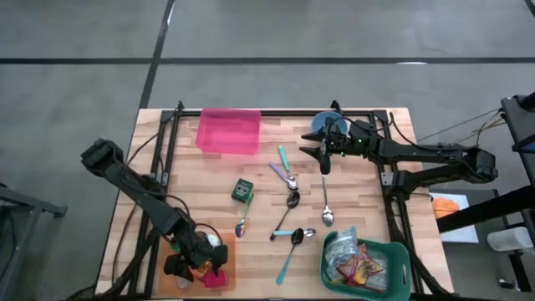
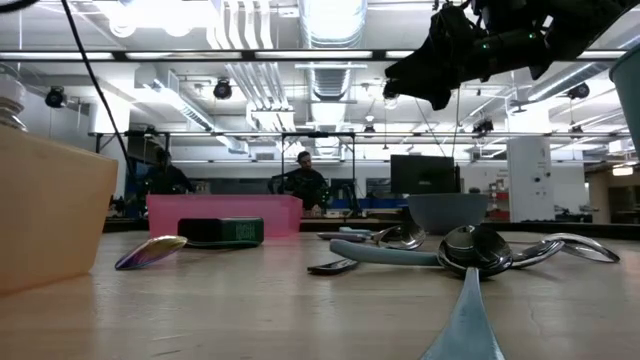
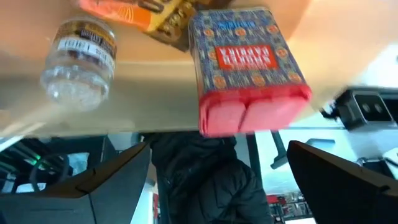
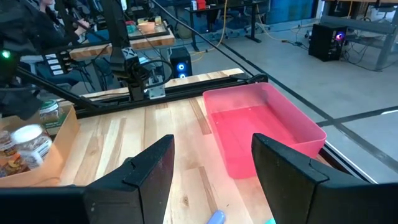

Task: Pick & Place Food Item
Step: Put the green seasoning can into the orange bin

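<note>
**A:** Where is the left gripper (image 1: 194, 266), and what is it doing?

**B:** It hangs over the orange tray (image 1: 236, 251) at the table's near left corner. Its fingers (image 3: 112, 180) are spread as wide as they go and grip nothing. Between them, seen from the wrist, lies a patterned box with a pink lid (image 3: 249, 68), resting free in the tray. A small glass jar (image 3: 79, 59) lies just beside it, and an orange packet (image 3: 124, 12) is near.

**A:** So the box looks placed?

**B:** It seems so. To finish well, I judge the arm should rise straight up, so neither finger clips the box or knocks the jar.

**A:** And the right arm?

**B:** The right gripper (image 1: 324, 157) waits above the far middle of the table, beside the blue bowl (image 1: 324, 124), fingers (image 4: 143, 174) partly apart and empty. The pink bin (image 1: 228, 131) and most of the scattered spoons (image 1: 326, 196) lie well apart from the tray.
</note>
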